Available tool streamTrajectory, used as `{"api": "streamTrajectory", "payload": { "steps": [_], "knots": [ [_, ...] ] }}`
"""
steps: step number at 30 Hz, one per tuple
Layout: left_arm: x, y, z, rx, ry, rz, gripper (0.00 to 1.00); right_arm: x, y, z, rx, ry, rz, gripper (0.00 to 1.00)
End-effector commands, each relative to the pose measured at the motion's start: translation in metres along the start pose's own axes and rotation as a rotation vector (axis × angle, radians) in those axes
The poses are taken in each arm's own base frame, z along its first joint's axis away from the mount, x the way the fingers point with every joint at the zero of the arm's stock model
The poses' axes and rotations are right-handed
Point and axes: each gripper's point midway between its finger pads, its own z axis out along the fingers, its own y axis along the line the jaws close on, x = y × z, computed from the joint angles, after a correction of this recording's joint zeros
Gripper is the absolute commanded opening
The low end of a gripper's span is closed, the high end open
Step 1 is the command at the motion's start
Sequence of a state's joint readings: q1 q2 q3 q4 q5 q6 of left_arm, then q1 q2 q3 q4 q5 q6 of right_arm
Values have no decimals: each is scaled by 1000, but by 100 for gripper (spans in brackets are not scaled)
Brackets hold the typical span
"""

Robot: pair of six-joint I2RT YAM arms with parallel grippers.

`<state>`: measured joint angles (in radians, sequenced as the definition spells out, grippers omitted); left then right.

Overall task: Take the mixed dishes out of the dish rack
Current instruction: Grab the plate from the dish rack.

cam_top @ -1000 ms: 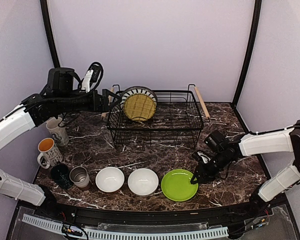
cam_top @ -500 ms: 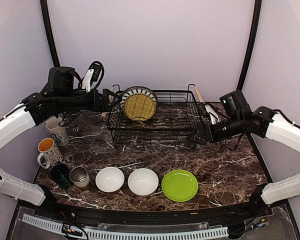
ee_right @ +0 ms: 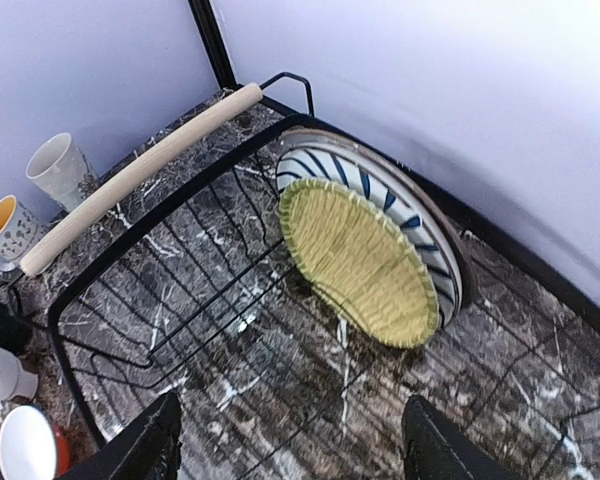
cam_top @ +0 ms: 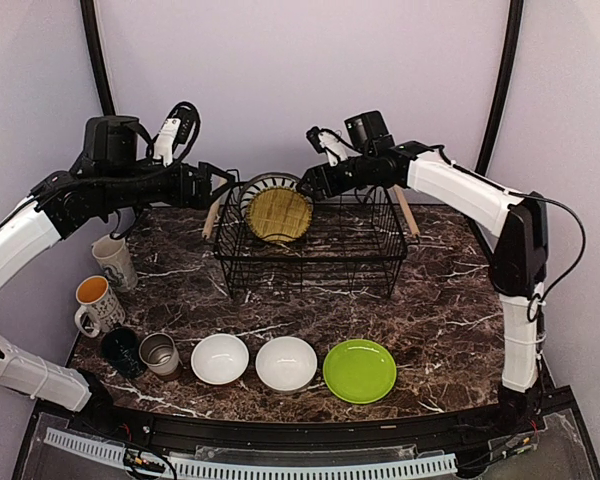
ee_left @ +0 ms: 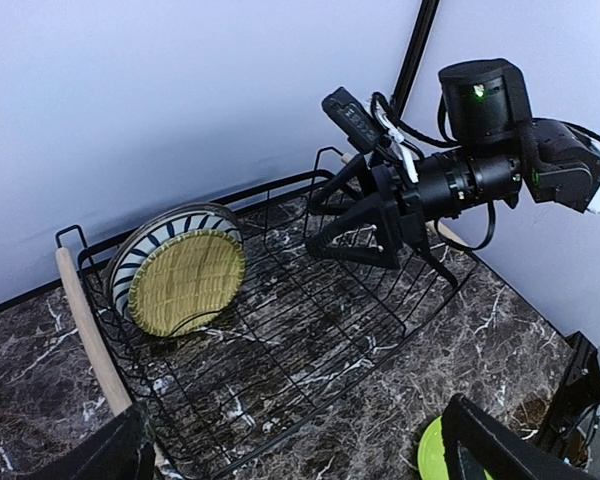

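3 plates stand in the dish rack [cam_top: 310, 268]; both grippers are spread and hold nothing.

Your marble table [cam_top: 460, 320] carries the rack at back centre, with a wooden handle on each short side. The right gripper [ee_left: 314, 228] hangs over the rack to the right of the plates, fingers wide apart and touching neither. The left gripper [cam_top: 225, 190] sits by the rack's left handle [cam_top: 214, 214], fingers likewise apart. The yellow plate [ee_right: 355, 265] stands on edge in the back-left corner, leaning on the blue-striped plate [ee_right: 380, 180] behind it. Along the near edge lie the lime-green plate [cam_top: 359, 370], right white bowl [cam_top: 286, 363], left white bowl [cam_top: 220, 358], steel cup [cam_top: 160, 353] and dark green mug [cam_top: 123, 350]. The orange-lined mug [cam_top: 95, 303] and pale mug [cam_top: 113, 262] stand by the left edge, their print too small to read. Bare marble runs between rack and row.
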<state>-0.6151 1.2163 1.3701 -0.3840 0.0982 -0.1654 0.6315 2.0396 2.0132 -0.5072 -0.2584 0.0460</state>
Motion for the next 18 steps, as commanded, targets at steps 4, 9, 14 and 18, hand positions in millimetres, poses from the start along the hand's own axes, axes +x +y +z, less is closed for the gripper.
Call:
{"api": "streamTrajectory", "payload": {
  "steps": [4,9,14,18],
  "knots": [
    [-2,20,-8,-101,-11,95,99,-15,-41,59,-41,-53,-32,63],
    [7,32,-7,-128,-1,95,99,2,-56,87,-73,-62,-26,57],
    [17,43,-5,-146,15,88,99,12,-59,103,-90,-67,-54,50],
    [21,48,-5,-132,19,59,99,19,-67,115,-64,-67,-75,49]
  ]
}}
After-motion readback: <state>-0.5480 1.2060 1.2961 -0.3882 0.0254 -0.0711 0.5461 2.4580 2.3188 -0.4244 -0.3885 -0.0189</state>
